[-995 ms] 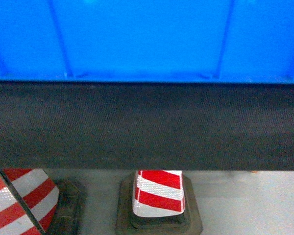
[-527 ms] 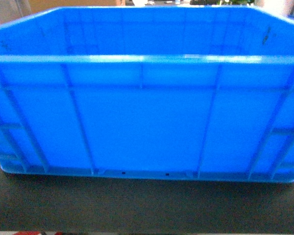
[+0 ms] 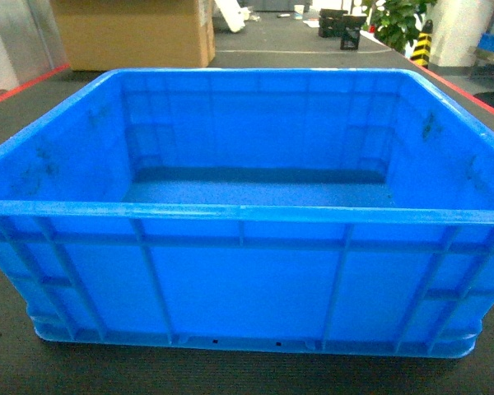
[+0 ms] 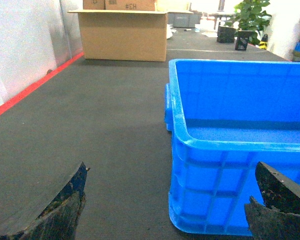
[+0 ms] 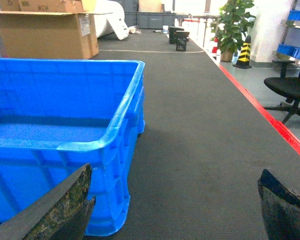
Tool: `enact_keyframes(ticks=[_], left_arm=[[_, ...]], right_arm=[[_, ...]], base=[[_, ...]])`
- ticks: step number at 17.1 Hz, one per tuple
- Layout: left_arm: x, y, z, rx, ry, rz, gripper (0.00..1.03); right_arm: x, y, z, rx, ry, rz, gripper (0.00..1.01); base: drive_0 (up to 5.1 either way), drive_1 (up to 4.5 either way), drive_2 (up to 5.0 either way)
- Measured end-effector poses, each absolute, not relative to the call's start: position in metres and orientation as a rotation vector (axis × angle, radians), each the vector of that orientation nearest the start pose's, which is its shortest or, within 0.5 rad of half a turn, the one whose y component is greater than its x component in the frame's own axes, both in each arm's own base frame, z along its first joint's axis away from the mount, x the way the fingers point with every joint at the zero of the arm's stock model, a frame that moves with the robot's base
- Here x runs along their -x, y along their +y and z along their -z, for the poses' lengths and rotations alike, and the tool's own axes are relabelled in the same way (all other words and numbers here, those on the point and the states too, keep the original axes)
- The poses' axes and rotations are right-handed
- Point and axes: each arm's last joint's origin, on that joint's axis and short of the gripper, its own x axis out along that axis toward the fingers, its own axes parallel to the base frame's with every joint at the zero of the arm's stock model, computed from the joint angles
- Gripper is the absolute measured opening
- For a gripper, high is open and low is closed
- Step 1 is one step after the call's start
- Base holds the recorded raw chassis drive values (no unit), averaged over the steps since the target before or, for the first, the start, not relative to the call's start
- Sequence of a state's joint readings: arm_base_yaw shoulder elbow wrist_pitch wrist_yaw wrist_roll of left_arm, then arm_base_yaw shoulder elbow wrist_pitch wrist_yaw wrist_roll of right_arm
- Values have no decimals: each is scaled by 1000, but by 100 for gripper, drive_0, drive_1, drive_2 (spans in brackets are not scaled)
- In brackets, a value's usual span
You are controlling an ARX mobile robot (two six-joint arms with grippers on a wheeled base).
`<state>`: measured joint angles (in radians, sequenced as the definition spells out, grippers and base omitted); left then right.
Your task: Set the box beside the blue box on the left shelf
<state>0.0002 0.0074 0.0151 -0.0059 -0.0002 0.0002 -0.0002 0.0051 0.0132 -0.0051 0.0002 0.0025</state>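
The box point(image 3: 247, 271) is a large bright-blue crate with ribbed walls. It stands empty on a dark grey mat point(image 3: 8, 362), close in front of me. In the left wrist view my left gripper point(image 4: 171, 167) is open, its dark fingers point(image 4: 60, 210) straddling the near left corner of the box point(image 4: 215, 195) without touching it. Seen from the right wrist, my right gripper point(image 5: 175, 170) is open too, its left finger point(image 5: 60, 210) in front of the near right corner of the box point(image 5: 110, 200). Neither gripper shows in the head view. The left shelf and the other blue box are out of view.
A big cardboard carton point(image 4: 122, 35) stands at the far left of the mat point(image 4: 100, 130). Red lines point(image 5: 270, 117) mark the mat's side edges. Beyond the right edge are an office chair point(image 5: 290, 87), a potted plant point(image 5: 235, 25) and a yellow-black cone point(image 5: 245, 50).
The head view has climbed: a second ago it saw the crate's lower wall, the mat's front edge and striped cones below; now it looks down into the open crate.
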Motion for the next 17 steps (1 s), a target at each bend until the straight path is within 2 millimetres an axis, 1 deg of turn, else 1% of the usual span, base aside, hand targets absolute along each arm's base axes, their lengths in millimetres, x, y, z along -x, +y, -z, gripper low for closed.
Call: enact_keyframes(ticks=[17], left_arm=[[-97, 0, -168, 0, -2, 0, 98]], right_arm=[[-97, 0, -167, -2, -2, 0, 98]], base=[[0, 0, 0]])
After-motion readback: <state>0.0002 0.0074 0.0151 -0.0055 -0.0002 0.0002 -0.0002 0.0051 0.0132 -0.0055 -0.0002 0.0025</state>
